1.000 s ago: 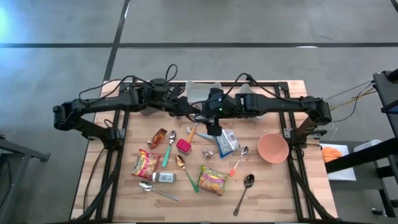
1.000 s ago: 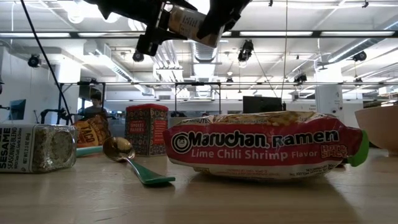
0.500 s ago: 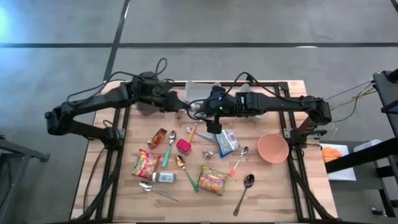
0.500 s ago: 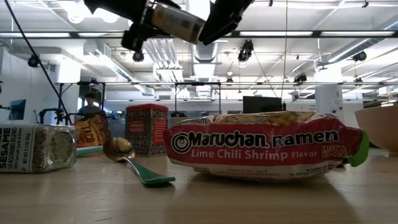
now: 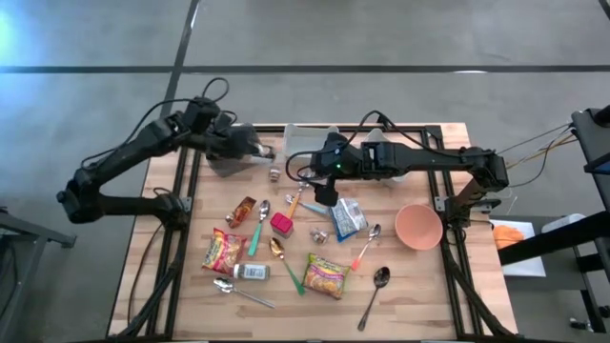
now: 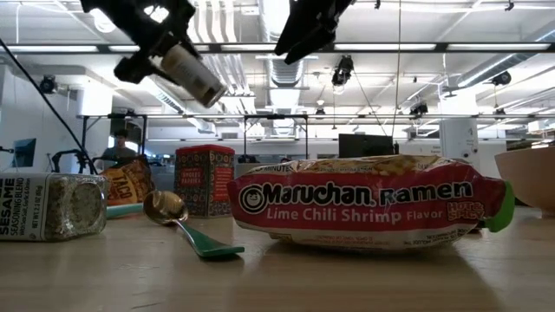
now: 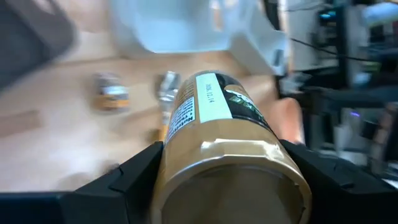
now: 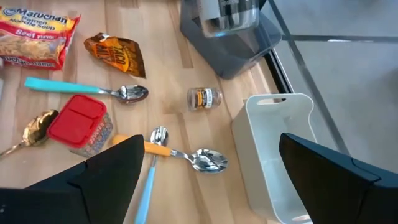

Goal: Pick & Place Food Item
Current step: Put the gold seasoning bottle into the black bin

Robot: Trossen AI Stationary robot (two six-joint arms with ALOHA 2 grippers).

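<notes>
My left gripper (image 5: 259, 151) is over the table's far left part, above the grey bin (image 5: 225, 160), shut on a jar (image 7: 217, 124) with a gold lid and a white-and-dark label. In the low view the jar (image 6: 192, 76) slants downward, high above the table. Beside it my right gripper (image 5: 323, 196) hangs open over the table's far middle, nothing between its fingers. A white bin (image 8: 280, 149) stands at the far edge. A small jar (image 8: 204, 98) lies on its side on the wood near the bins. My left gripper pinches the jar between its two fingers (image 7: 134, 177), one on each side near the gold-lidded end (image 7: 230, 186). The jar lies along the fingers, its other end pointing forward and slanting down. It is lifted clear of the table.
Lower on the table lie two ramen packs (image 5: 222, 251) (image 5: 324, 274), a red-lidded box (image 5: 281, 224), a brown snack packet (image 5: 241, 211), a blue packet (image 5: 348, 217), a sesame jar (image 5: 251, 272) and several spoons. A peach bowl (image 5: 418, 226) sits at the right.
My left gripper has swung away from the right gripper toward the table's far left corner, carrying the jar. The jar has tipped from nearly level to a steeper downward slant. The right gripper has stayed in place, open.
</notes>
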